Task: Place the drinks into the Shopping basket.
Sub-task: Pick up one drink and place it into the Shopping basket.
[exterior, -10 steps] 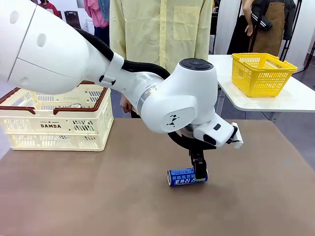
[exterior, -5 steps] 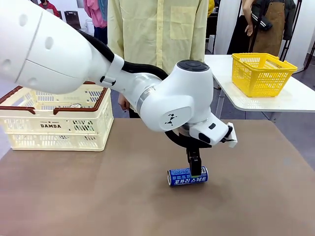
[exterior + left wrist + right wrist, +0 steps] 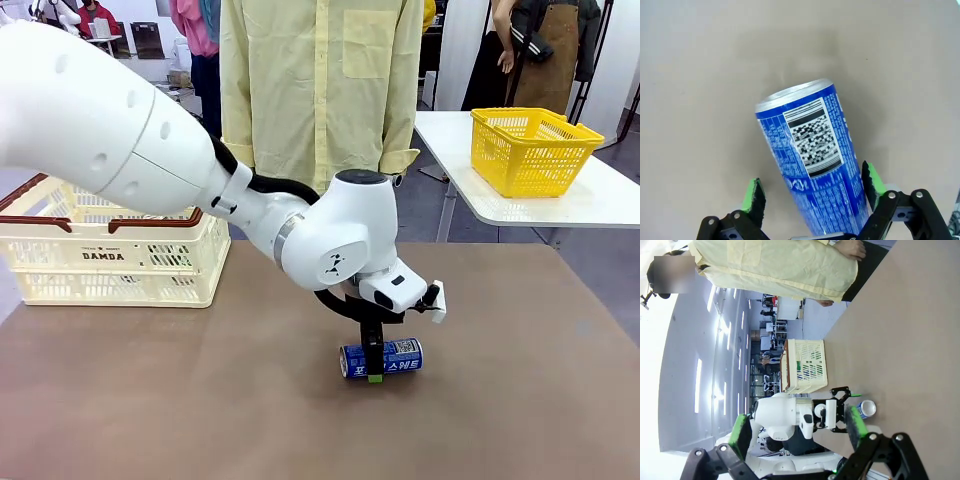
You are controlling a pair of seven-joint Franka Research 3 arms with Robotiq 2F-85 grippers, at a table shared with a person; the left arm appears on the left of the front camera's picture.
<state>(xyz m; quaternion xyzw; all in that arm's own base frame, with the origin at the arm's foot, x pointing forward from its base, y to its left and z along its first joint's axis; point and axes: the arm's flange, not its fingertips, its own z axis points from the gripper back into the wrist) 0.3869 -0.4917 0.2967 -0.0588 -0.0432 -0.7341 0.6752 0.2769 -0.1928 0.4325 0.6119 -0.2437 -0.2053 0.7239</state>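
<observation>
Brown table [image 3: 150, 400]: blue can [image 3: 395, 356], Shopping basket [image 3: 120, 262].

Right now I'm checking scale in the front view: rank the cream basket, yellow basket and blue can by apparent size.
1. Shopping basket, though the arm hides part.
2. yellow mesh basket; it stands farther off, so its true size is unsure.
3. blue can, smallest.

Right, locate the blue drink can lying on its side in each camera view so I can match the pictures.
Front view: the blue drink can with white lettering lies on the brown table, right of centre, under the left gripper.
Left wrist view: centre frame, silver top pointing away, between the open green-padded fingers.
Right wrist view: small, lower middle, silver end facing the camera.
Shared landmark: the left gripper straddling the can.
</observation>
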